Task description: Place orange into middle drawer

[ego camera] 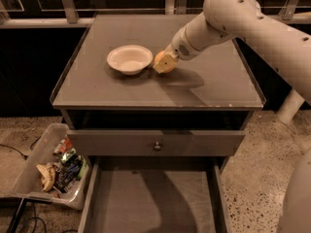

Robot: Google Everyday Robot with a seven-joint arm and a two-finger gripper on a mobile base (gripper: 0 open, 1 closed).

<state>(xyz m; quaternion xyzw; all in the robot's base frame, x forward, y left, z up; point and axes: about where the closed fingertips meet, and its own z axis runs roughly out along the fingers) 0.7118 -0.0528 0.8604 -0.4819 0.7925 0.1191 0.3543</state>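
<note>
The orange (159,58) sits on the cabinet top, just right of the white bowl. My gripper (165,62) is down at the orange, right against its right and front side, and partly covers it. The arm reaches in from the upper right. The middle drawer (150,203) is pulled out at the bottom of the view. Its flat grey floor is bare and its front edge is out of view.
The white bowl (129,58) stands on the cabinet top (218,86), almost touching the orange. A shut drawer front with a small round knob (156,142) is above the open drawer. A clear bin of snack packets (29,174) sits on the floor at the left.
</note>
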